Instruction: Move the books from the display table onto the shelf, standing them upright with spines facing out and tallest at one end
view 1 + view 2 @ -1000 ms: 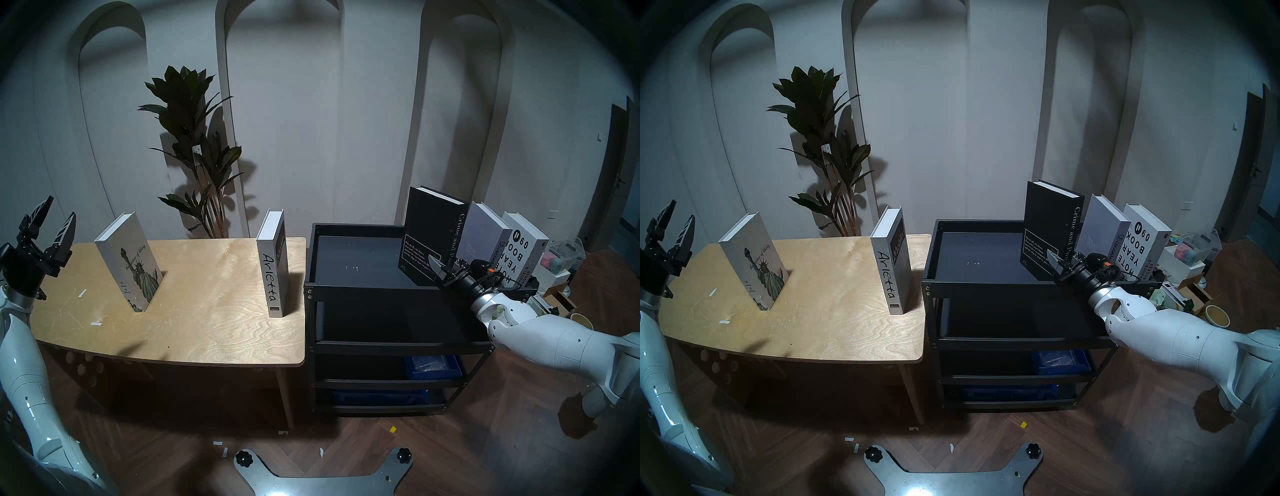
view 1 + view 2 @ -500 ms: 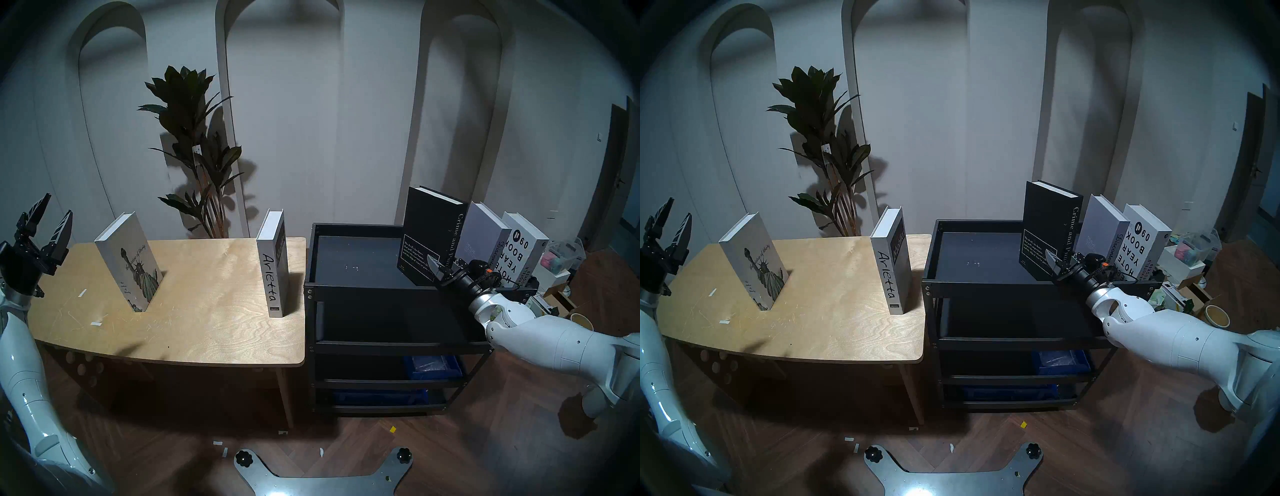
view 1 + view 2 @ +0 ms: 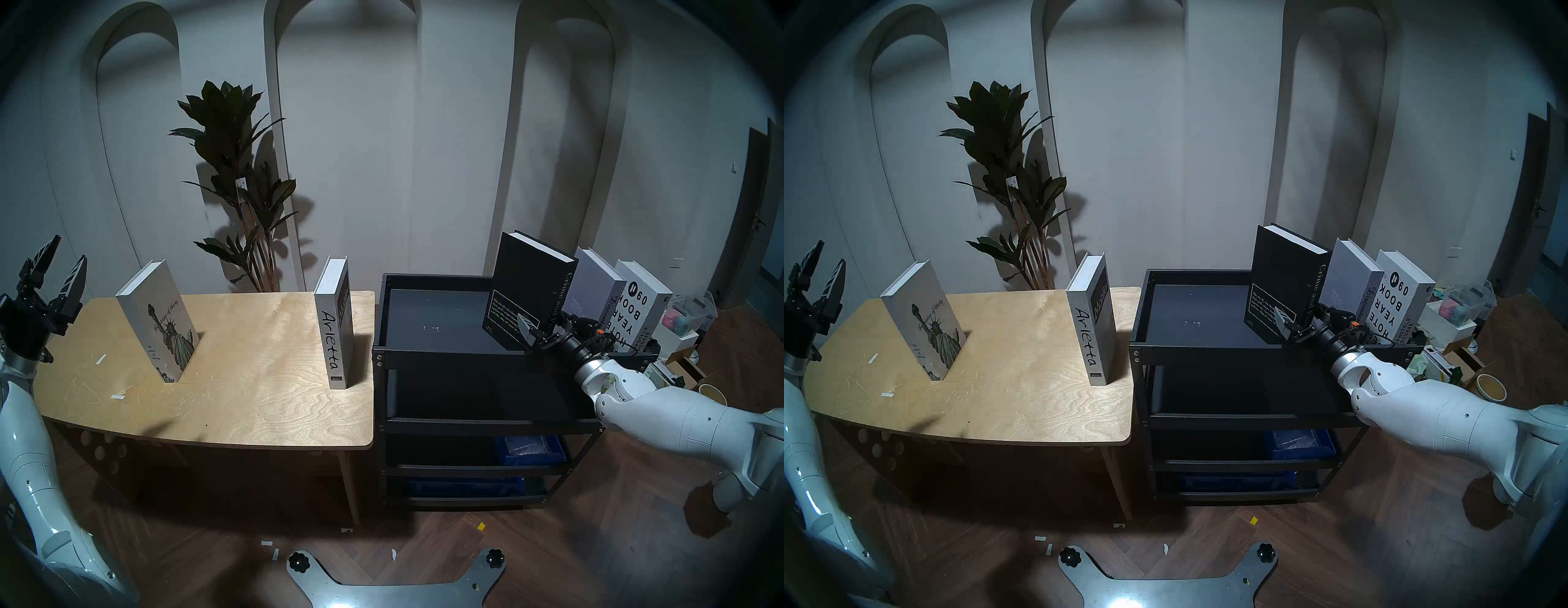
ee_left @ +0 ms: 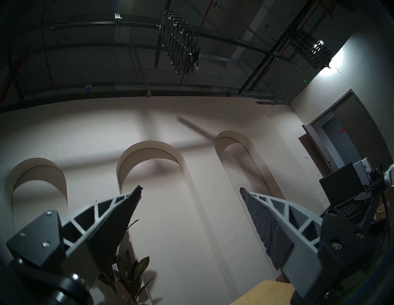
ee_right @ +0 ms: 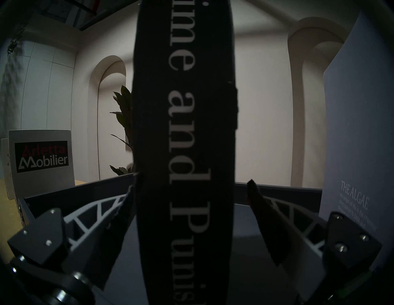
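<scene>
Right fingers [image 5: 259, 204] now standing open astride Crime and Punishment [image 3: 528, 288], just released on shelf [image 3: 441, 352], book tilting; left fingers [image 4: 264, 221] open, empty.

My feeds are dim and bluish, every view ringed by a dark fisheye vignette with bent edges. A ceiling lamp [image 4: 327, 64] glares far up and right of the left gripper's fingers [image 4: 119, 215]. Between the right gripper's fingers [image 5: 113, 213] the black spine [image 5: 185, 149] is blurred, nearly unlit.
</scene>
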Controlling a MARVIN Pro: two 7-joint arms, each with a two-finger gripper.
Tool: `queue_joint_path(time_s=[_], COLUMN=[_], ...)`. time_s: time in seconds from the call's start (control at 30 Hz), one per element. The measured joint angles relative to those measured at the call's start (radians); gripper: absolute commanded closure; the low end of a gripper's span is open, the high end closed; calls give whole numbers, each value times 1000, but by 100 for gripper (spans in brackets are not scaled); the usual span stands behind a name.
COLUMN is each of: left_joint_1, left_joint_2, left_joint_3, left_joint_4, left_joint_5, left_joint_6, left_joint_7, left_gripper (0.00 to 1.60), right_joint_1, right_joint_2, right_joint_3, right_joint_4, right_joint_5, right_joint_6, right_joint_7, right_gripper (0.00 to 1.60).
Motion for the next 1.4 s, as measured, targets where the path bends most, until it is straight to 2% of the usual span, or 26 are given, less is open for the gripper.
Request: queue_joint_path(time_s=[0.37, 0.6, 1.2, 1.4], left_joint_1=[-1, -1, 5, 5], left_joint_2=[1, 1, 2, 2], left_joint_3=[-3, -7, -22, -24], left_joint_4=[-2, -5, -26, -28], left_joint_5=[-6, -10, -17, -17], left_joint_6=[8, 23, 84, 93], left_joint_7=[0, 0, 0, 0], left_gripper=[0, 0, 0, 0], right_joint_1=[19, 37, 37, 39], right_joint_2=[29, 73, 251, 315], right_joint_3=[33, 67, 124, 158], right_joint_4=[-99, -181, -415, -493], right_joint_5=[20, 36, 110, 142], right_joint_6=[-8, -23, -79, -119], right_joint_7=[-28, -57, -146, -161], right_gripper=[0, 0, 0, 0])
